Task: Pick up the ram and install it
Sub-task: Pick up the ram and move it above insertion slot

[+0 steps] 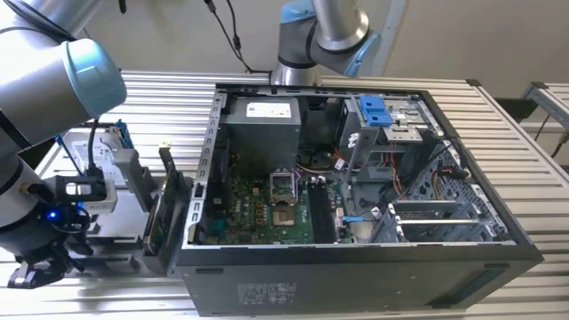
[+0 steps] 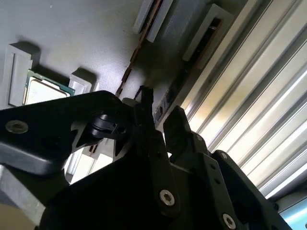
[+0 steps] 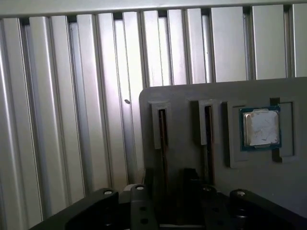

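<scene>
Your end effector (image 3: 168,182) has its fingers apart, with the near end of the ram (image 3: 163,139) between them. The ram stands on edge in a slot of the gray tray (image 3: 192,98), its long axis running straight ahead of the end effector.

Your exterior view: bright, even light, case (image 1: 311,287) inside dimmer. Your second wrist view: gripper (image 2: 160,109) nearly black against glare off table slats (image 2: 268,96). First wrist view: slats washed pale.
</scene>
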